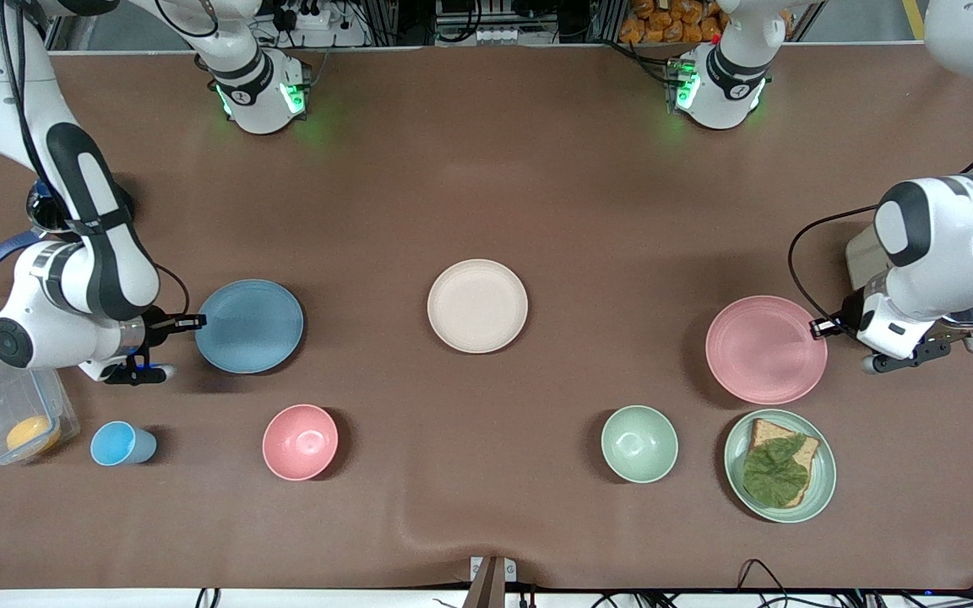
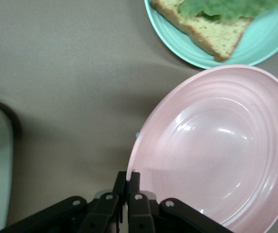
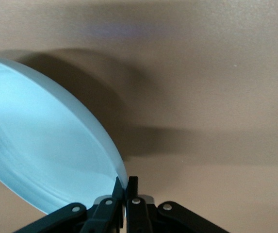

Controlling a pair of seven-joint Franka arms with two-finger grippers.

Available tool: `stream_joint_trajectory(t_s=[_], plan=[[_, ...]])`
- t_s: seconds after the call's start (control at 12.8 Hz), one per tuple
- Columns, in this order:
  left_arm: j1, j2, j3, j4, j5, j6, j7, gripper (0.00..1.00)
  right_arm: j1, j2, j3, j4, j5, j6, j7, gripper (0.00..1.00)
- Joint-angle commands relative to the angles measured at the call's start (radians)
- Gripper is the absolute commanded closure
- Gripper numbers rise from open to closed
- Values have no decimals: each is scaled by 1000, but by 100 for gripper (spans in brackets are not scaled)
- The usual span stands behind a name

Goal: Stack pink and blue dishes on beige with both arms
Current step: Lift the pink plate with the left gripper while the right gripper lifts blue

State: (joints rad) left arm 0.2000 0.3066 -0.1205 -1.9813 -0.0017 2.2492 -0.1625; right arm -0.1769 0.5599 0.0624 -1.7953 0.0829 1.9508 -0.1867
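Observation:
The light blue plate is toward the right arm's end of the table, tilted, casting a shadow below it. My right gripper is shut on its rim. The pale pink plate is toward the left arm's end. My left gripper is shut on its rim, and the plate looks tipped up. The cream-beige plate lies flat in the middle of the table, between the two.
Nearer the camera stand a pink bowl, a small blue cup, a pale green bowl and a green plate with toast and leaf. A clear box with an orange thing sits by the right arm.

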Motion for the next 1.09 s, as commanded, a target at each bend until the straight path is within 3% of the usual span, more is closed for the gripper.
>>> stream_joint_trajectory(t_s=[0.0, 0.7, 1.01], plan=[[-1, -23, -16, 39, -12, -88, -31, 100, 7, -49, 1, -18, 1, -19, -11, 100], [-2, -35, -142, 73, -12, -148, -248, 100, 20, -173, 33, 43, 18, -193, 16, 100], [-2, -34, -176, 81, -11, -148, -313, 100, 31, -218, 39, 54, 150, -245, 16, 100]])
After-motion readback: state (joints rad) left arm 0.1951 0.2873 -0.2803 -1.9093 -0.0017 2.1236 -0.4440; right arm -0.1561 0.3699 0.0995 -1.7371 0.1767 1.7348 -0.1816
